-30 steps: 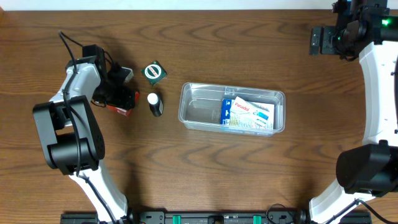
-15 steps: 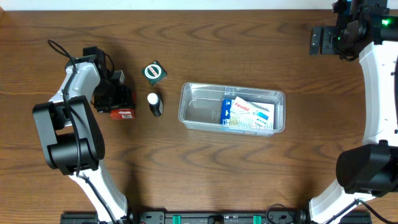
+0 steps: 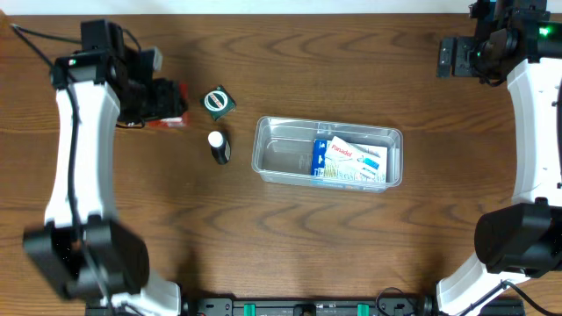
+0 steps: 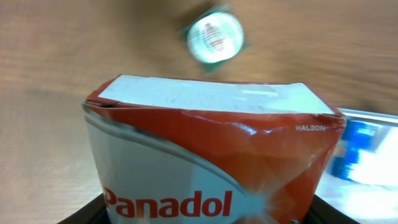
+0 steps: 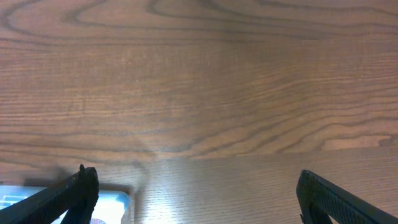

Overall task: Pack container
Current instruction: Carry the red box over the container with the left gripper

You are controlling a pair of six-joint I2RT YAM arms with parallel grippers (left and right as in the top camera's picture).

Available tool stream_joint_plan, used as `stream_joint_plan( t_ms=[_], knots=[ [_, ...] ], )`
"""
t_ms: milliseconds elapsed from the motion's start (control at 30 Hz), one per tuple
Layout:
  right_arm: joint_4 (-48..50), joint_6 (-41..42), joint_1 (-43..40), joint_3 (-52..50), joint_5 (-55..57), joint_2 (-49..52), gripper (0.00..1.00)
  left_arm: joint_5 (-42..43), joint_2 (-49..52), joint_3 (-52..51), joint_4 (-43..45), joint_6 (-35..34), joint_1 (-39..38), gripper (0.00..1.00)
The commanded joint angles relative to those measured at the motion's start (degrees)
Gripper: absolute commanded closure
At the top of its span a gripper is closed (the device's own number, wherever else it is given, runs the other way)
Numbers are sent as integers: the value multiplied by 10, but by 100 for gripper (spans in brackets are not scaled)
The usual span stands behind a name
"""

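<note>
I have two arms of the same make: my left arm point(image 3: 74, 158) and right arm point(image 3: 532, 132) are each a long, smooth white shell with bulky, rounded black joint housings point(image 3: 83, 259) where the links meet. A thin black cable point(image 3: 33, 37) runs off the black wrist block behind my left tool point(image 3: 158, 104), and a small green light point(image 3: 544, 32) glows on my right wrist. My right tool point(image 5: 196, 177) ends in two matte black fingers point(image 5: 65, 193), flat and tapering.
</note>
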Motion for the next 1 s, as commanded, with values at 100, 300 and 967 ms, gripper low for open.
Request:
stream_joint_plan(
  t_ms=[100, 300, 967],
  knots=[
    [1, 5, -2, 8, 2, 2, 1, 38, -85, 9, 5, -12, -123, 37],
    [1, 5, -2, 8, 2, 2, 1, -63, -71, -2, 34, -101, -255, 37],
    [1, 5, -1, 8, 2, 2, 1, -147, 173, -9, 78, -284, -409, 37]
  ],
)
